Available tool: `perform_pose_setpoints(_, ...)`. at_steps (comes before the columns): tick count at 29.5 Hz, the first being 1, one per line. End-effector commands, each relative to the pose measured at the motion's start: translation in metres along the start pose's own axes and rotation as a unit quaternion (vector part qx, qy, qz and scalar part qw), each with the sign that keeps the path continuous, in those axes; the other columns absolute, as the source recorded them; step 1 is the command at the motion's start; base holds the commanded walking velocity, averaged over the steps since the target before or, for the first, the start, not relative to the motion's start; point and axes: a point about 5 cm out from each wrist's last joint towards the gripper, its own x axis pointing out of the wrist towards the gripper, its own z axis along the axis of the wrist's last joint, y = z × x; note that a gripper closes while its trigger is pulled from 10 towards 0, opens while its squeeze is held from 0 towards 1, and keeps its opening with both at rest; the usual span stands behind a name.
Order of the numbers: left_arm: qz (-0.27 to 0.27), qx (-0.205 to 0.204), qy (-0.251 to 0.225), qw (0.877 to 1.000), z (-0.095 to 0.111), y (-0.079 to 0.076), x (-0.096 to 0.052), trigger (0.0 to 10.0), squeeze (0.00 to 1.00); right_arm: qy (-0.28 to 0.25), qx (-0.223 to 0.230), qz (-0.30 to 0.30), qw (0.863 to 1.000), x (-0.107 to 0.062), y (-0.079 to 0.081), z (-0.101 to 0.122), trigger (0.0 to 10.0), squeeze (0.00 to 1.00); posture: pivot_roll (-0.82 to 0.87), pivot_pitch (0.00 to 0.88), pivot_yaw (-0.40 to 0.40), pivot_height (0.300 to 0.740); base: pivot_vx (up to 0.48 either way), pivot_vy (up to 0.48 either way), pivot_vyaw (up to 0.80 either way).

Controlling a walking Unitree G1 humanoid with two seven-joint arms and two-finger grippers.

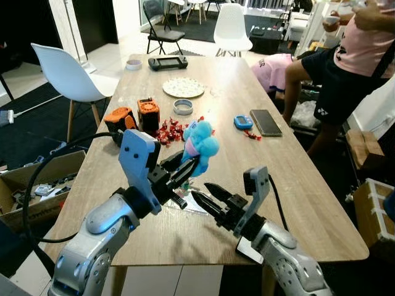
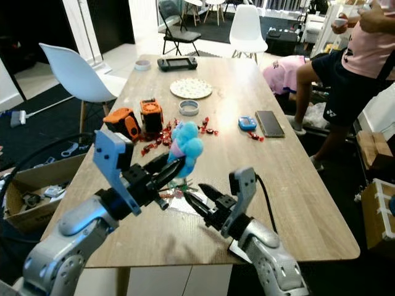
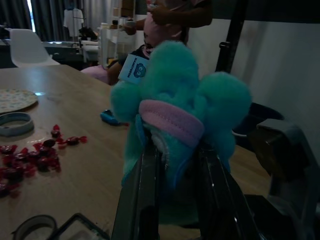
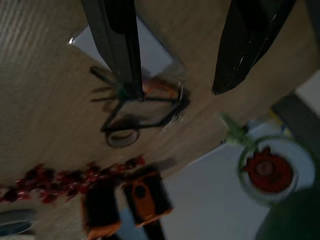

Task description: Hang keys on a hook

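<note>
From the left eye view, the left tool (image 1: pixel 185 169) is up above the table (image 1: pixel 308 185). Its two black fingers are clamped on a fluffy blue toy (image 1: pixel 200 143), which looks like the soft charm on the keys. The right tool (image 1: pixel 207 194) is low, close to the table, with its fingers apart and nothing between them. I cannot see any hook on the table. Red candies (image 1: pixel 170 131) and two orange things (image 1: pixel 133 117) lie behind the toy. A phone (image 1: pixel 266 122) lies further right. A person (image 1: pixel 352 55) stands at the right side.

The right eye view shows the same scene. The fluffy blue toy is held only by its bottom end, so most of it sticks out past the fingers.

From the left wrist view, the two fingers (image 3: pixel 145 195) squeeze the soft fur of the toy. Fur is squashy and slippery. If the arm swings fast, the toy might slide out and drop.

From the right wrist view, a metal ring thing with an orange bit (image 4: pixel 145 102) lies on the table under the open fingers (image 4: pixel 117 45). It may be keys, but the picture is dark and I cannot be sure. If these are the keys, lifting the toy alone could leave them behind. The right tool is near the left one, so the two could bump. With no hook in sight, the robot may have to walk, and a shaky walk could shake the toy loose.
</note>
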Motion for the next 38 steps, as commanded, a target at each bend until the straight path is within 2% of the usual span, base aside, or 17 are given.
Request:
perform_pose_setpoints(1,-0.014,-0.009,0.002,1.000,-0.001,-0.004,0.000,10.0,0.00,0.015,-0.024,0.023,0.999,0.003,0.003,-0.002,10.0,0.00,0.12,0.108,-0.034,0.740,0.000,0.000,0.00)
perform_pose_setpoints(3,-0.015,-0.009,0.003,1.000,-0.001,-0.004,0.000,10.0,0.00,0.010,-0.046,0.037,0.998,0.008,0.005,0.004,10.0,0.00,0.12,0.106,-0.039,0.740,0.000,0.000,0.00)
perform_pose_setpoints(6,-0.015,-0.009,0.003,1.000,-0.001,-0.004,0.000,10.0,0.00,0.009,-0.050,0.038,0.998,0.008,0.005,0.005,10.0,0.00,0.12,0.106,-0.039,0.740,0.000,0.000,0.00)
perform_pose_setpoints(10,-0.014,-0.011,-0.001,1.000,-0.001,-0.006,0.000,10.0,0.00,-0.008,-0.102,0.028,0.994,0.016,0.001,0.018,10.0,0.00,0.13,0.106,-0.049,0.740,0.000,0.000,0.00)
perform_pose_setpoints(15,-0.016,-0.013,-0.002,1.000,0.000,-0.008,0.000,10.0,0.00,-0.005,-0.099,0.057,0.993,0.022,0.005,0.017,10.0,0.00,0.13,0.110,-0.052,0.740,0.000,0.000,0.00)
perform_pose_setpoints(16,-0.016,-0.014,-0.003,1.000,0.000,-0.008,0.000,10.0,0.00,-0.004,-0.097,0.063,0.993,0.023,0.007,0.016,8.8,0.00,0.13,0.110,-0.052,0.740,0.000,0.000,0.00)
perform_pose_setpoints(18,-0.017,-0.015,-0.004,1.000,0.001,-0.008,0.000,10.0,0.00,-0.003,-0.094,0.068,0.993,0.024,0.009,0.015,9.3,0.00,0.13,0.115,-0.052,0.740,0.000,0.000,0.00)
perform_pose_setpoints(20,-0.017,-0.015,-0.004,1.000,0.001,-0.008,0.000,10.0,0.00,-0.002,-0.094,0.068,0.993,0.024,0.009,0.014,9.3,0.00,0.13,0.115,-0.052,0.740,0.000,0.000,0.00)
perform_pose_setpoints(21,-0.017,-0.015,-0.005,1.000,0.001,-0.008,0.000,10.0,0.00,0.001,-0.094,0.065,0.993,0.025,0.008,0.012,10.0,0.00,0.13,0.118,-0.053,0.740,0.000,0.000,0.00)
perform_pose_setpoints(25,-0.018,-0.016,-0.006,1.000,0.002,-0.009,0.000,10.0,0.00,0.001,-0.097,0.067,0.993,0.025,0.009,0.011,10.0,0.00,0.13,0.118,-0.053,0.740,0.000,0.000,0.00)
perform_pose_setpoints(33,-0.017,-0.017,-0.001,1.000,-0.001,-0.009,0.001,10.0,0.00,0.007,-0.107,0.141,0.984,0.021,0.031,0.017,10.0,0.00,0.13,0.122,-0.053,0.740,0.000,0.000,0.00)
perform_pose_setpoints(38,-0.017,-0.018,0.000,1.000,-0.001,-0.009,0.001,10.0,0.00,0.020,-0.110,0.159,0.981,0.018,0.036,0.015,10.0,0.00,0.13,0.122,-0.053,0.740,0.000,0.000,0.00)
